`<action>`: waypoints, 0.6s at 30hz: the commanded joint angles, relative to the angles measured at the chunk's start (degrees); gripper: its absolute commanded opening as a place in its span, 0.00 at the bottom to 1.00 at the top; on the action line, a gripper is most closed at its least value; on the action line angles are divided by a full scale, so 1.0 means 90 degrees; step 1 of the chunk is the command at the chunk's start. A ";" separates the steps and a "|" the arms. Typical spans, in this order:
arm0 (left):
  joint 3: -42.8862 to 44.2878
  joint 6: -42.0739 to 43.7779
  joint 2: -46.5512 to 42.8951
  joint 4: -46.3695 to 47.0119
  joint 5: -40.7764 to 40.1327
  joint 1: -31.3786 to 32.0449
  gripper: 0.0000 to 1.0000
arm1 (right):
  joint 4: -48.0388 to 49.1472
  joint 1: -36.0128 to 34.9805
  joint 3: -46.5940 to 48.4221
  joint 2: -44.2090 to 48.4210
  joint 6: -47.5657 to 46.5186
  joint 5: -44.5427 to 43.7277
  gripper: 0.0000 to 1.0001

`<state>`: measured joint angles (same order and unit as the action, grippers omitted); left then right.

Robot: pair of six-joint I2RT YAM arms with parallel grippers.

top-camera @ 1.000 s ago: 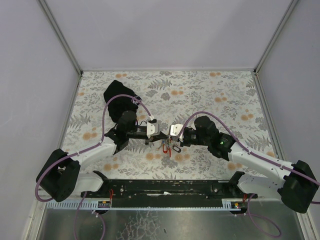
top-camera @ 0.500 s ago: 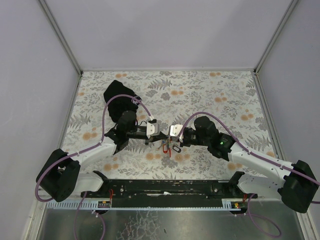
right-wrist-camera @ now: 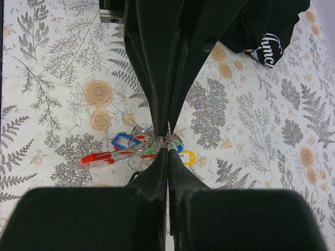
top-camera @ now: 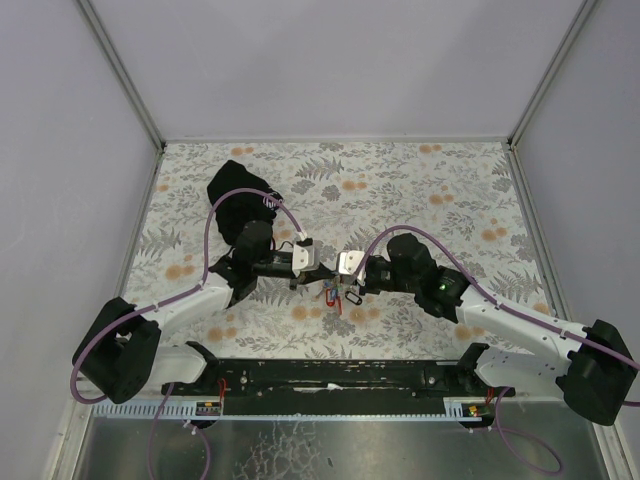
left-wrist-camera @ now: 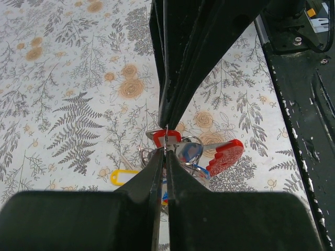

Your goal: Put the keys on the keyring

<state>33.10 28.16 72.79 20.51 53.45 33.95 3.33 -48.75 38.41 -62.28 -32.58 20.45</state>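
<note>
shiny metal keys point(right-wrist-camera: 140, 144), glossy plastic tags point(right-wrist-camera: 97, 158), matt cloth pouch point(right-wrist-camera: 277, 21)

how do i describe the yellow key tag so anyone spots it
On the flowered table, look where the left gripper and right gripper meet at a cluster of keys. At its edge lies the yellow tag, the only yellow among red, blue and green.

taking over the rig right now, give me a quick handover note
Left gripper: shut, pinching into the keys.
Right gripper: shut, pinching the same bunch from the opposite side, tips almost meeting.
Keys: one colour-tagged bunch between the arms, front middle of the table. Black pouch lies back left.
Done: both grippers have the bunch.
Left: cannot tell which keys are already on the ring; check, then thread the rest.
</note>
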 commanded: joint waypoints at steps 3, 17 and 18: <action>0.0269 0.0162 0.0069 -0.0094 0.0314 -0.0031 0.00 | 0.0410 -0.0122 0.0241 0.0020 -0.0110 -0.0037 0.00; 0.0373 0.0228 0.0124 -0.0271 0.0399 -0.0014 0.00 | 0.0540 -0.0193 0.0312 0.0015 -0.0105 -0.0104 0.00; 0.0375 0.0225 0.0120 -0.0276 0.0398 -0.0013 0.00 | 0.0560 -0.0190 0.0303 0.0022 -0.0104 -0.0099 0.00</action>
<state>34.09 29.36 73.38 18.22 55.13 33.65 3.31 -49.52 38.41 -62.37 -32.99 19.92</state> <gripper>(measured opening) 0.008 0.011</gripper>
